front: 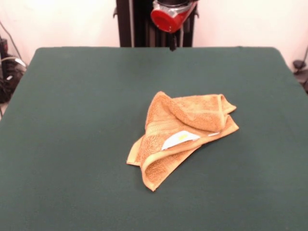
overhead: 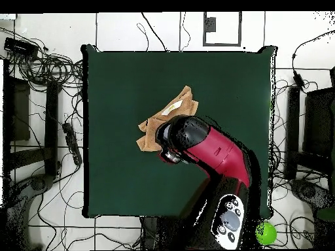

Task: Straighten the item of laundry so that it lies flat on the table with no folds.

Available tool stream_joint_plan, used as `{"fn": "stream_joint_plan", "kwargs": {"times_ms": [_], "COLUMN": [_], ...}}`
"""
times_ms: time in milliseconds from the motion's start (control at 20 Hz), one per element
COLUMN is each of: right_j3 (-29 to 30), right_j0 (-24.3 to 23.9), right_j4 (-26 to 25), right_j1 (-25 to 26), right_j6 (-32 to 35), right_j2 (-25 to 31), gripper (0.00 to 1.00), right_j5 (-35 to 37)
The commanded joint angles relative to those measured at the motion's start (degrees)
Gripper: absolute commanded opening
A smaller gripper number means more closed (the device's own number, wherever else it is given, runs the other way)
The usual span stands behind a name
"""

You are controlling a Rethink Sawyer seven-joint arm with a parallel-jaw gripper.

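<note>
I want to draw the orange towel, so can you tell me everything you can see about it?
The towel is a small orange-tan cloth that looks fuzzy like terry, with flat woven bands and stitched edges. It is not flat: it lies crumpled and folded over itself, corners pointing different ways. A small white tag with a yellow mark peeks from a fold. It rests on the green table near the middle. From above, the red arm hides part of it.

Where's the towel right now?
In the front view the towel lies crumpled slightly right of the table's middle. Overhead, the arm covers part of it.
</note>
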Motion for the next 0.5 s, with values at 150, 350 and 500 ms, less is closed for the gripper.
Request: {"fn": "stream_joint_plan", "kwargs": {"times_ms": [150, 350, 500], "right_j3": [6.2, 7.3, 8.7], "right_j0": [-0.9, -1.9, -2.9], "right_j4": [6.5, 9.5, 11.4], "right_j1": [6.2, 7.1, 7.6], "right_j6": [2.4, 2.9, 3.2], "right_j2": [12.6, 15.7, 18.6], "gripper": [1.0, 1.0, 1.0], "right_j5": [-15.4, -22.6, -28.8]}}
